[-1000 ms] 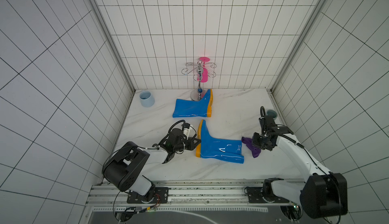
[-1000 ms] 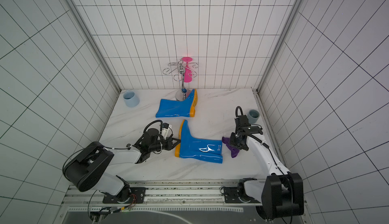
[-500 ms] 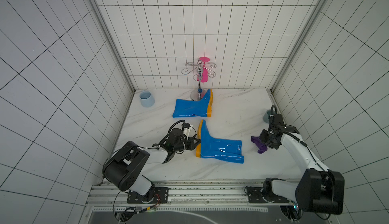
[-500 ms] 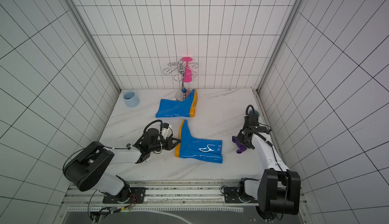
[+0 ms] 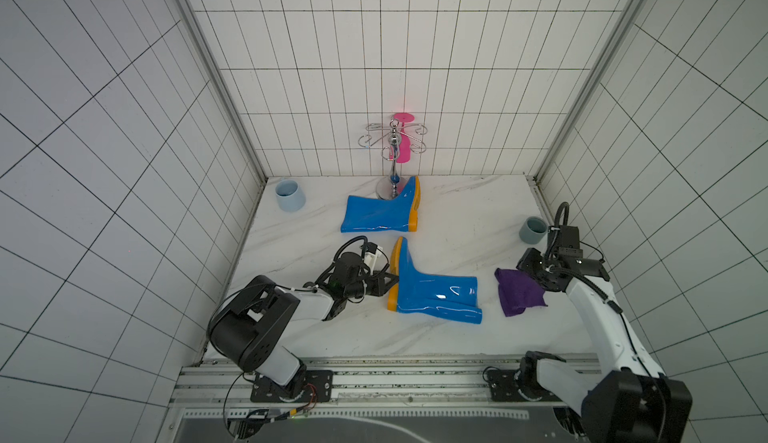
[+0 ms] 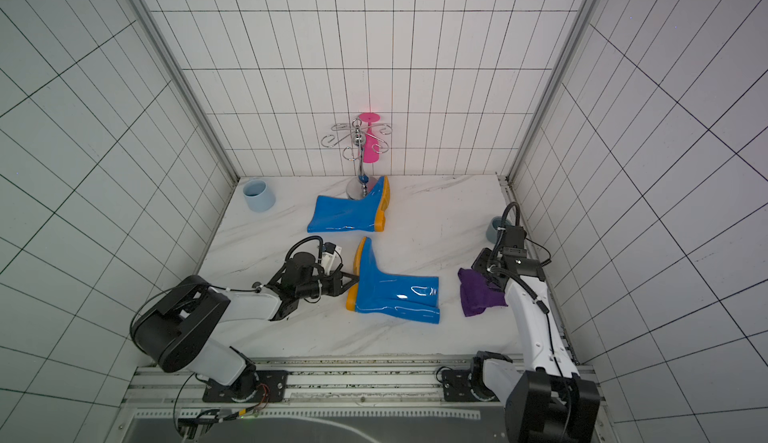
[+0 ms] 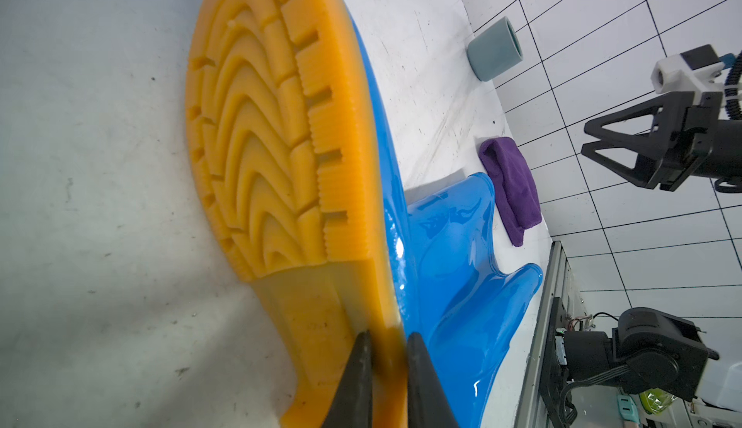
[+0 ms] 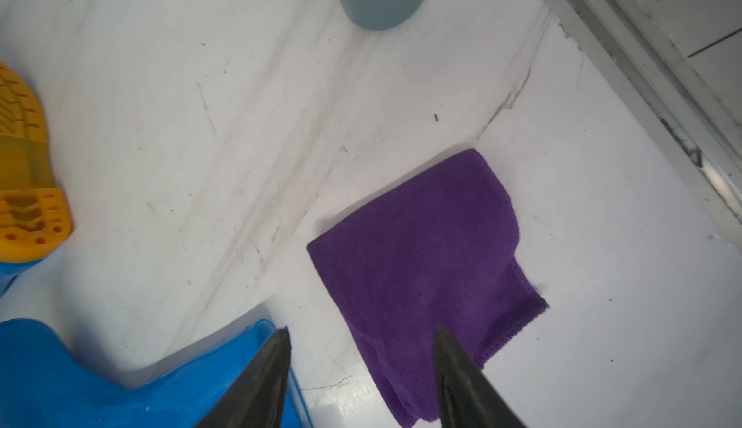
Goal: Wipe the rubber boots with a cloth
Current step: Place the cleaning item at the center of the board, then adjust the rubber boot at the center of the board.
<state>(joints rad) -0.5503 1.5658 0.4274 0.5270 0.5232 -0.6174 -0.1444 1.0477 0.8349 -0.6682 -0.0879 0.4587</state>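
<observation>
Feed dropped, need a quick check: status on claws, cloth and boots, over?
Left claw shut on sole of near boot. Right claw open over cloth, cloth loose on table. Grey cup close by, not blocking.

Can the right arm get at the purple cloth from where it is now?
Probably yes. The cloth lies free on the table, just ahead of the right tool, whose jaws stand open. Nothing lies between them.

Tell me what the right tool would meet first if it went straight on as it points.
Probably the cloth, lying just ahead of the open right tool on the table; depth is unclear.
</observation>
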